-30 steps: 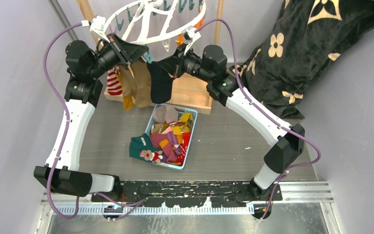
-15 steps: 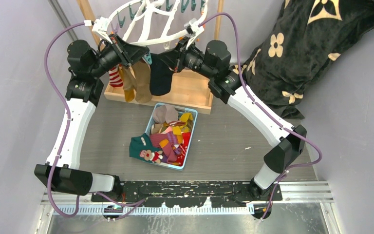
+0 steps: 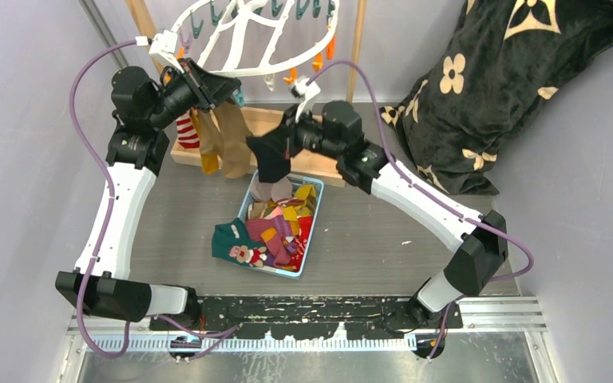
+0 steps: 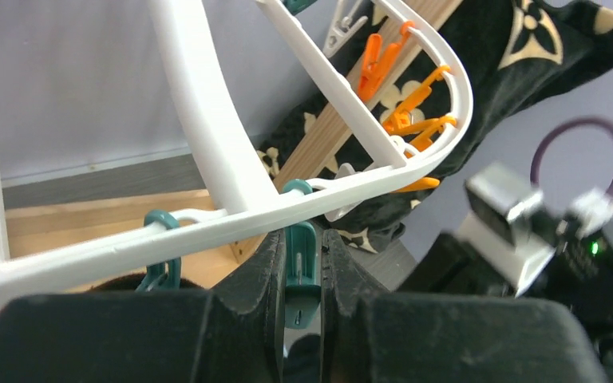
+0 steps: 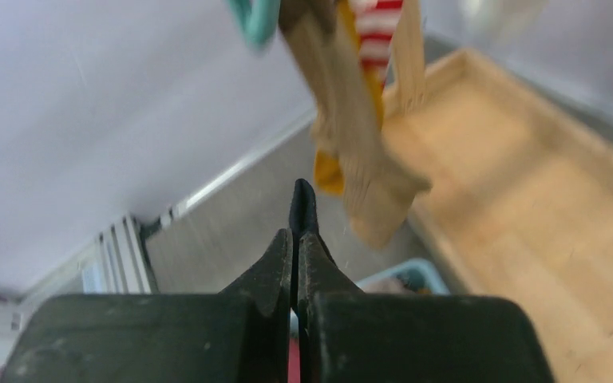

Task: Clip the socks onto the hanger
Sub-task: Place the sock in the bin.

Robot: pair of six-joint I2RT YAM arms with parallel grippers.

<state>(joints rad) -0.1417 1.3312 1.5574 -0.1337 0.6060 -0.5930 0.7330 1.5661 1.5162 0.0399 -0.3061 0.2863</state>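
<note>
Three socks hang below the near rim of the hanger (image 4: 207, 128): a red-white striped sock (image 3: 185, 132), a mustard sock (image 3: 208, 163) and a tan sock (image 3: 232, 144). Their tops are hidden under the left gripper (image 3: 227, 86). Its jaws are pinched onto a teal clip (image 4: 301, 267) under the rim, and the clip's lower end shows between them. The right gripper (image 5: 296, 243) hangs lower, apart from the hanger. Its jaws are pressed together on a black sock (image 3: 270, 163), which shows only as a sliver in the wrist view. More socks fill the blue basket (image 3: 312, 227), too jumbled to count.
</note>
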